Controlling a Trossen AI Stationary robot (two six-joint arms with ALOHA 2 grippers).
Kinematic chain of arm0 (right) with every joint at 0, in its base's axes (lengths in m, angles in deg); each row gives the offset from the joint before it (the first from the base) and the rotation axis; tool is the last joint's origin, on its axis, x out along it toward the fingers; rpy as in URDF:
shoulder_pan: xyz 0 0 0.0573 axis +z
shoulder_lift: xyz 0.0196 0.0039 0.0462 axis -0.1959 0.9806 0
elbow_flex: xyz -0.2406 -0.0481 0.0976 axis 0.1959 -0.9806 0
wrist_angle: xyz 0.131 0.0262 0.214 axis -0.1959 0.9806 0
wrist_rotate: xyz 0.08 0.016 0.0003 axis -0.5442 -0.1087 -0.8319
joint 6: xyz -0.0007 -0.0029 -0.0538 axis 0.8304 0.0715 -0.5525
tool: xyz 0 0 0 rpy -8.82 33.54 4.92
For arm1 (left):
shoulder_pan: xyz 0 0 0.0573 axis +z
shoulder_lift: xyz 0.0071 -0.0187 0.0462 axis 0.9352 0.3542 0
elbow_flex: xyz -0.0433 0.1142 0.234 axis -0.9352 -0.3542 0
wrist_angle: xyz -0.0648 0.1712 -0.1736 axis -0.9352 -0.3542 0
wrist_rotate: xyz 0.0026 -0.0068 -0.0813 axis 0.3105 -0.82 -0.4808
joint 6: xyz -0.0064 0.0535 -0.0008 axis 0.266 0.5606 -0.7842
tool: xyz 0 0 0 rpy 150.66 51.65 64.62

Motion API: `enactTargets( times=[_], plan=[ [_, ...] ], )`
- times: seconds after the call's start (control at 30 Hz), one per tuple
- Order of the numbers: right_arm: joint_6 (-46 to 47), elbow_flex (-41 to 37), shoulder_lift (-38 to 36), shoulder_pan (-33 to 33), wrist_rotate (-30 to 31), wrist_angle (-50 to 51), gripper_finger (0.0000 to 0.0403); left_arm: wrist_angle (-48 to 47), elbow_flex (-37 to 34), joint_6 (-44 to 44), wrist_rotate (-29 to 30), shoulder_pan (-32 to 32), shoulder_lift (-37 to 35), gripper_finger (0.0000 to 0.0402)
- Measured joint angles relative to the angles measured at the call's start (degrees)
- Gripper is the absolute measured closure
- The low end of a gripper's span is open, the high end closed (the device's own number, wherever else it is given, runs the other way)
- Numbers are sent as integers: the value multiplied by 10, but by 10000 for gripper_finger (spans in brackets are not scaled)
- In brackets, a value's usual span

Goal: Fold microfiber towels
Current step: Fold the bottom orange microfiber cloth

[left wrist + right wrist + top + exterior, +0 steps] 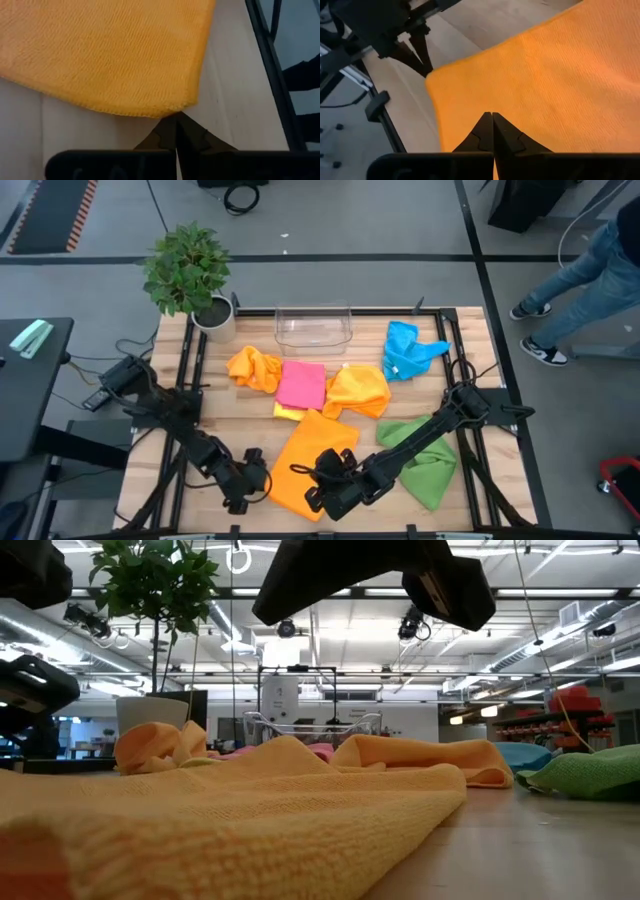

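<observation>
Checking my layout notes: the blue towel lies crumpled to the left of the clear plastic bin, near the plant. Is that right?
Not quite. The blue towel is crumpled, but it lies to the right of the clear plastic bin, away from the plant. The high view shows this.

Both arms are dark, near-black, built of jointed segments with black cables trailing along them to the bench edge. Each tool, the left tool (176, 131) and the right tool (492, 131), has two matte black fingers tapering to a point, with stepped inner notches, mounted on a broad black crossbar.
</observation>
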Motion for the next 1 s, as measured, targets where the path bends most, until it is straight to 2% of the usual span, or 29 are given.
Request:
enactTargets(
  times=[0.37,0.53,0.6,0.73,0.83,0.93,1.0],
  plan=[
    [-13,0,0,0,-14,9,401,-7,36,43,-1,10,-8,393],
    [-12,0,0,0,-14,7,400,-3,33,54,0,31,18,396],
    [-7,0,0,0,-14,7,400,-4,34,54,-18,40,23,394],
    [7,0,0,3,-14,7,400,-4,44,72,-28,35,-6,397],
    [11,0,0,4,-17,2,399,-54,55,88,5,20,-45,396],
    [6,0,2,5,-34,-32,399,-146,58,73,9,-7,-80,398],
    [-2,1,10,4,-36,-59,399,-191,57,54,10,-38,-79,397]
  ],
)
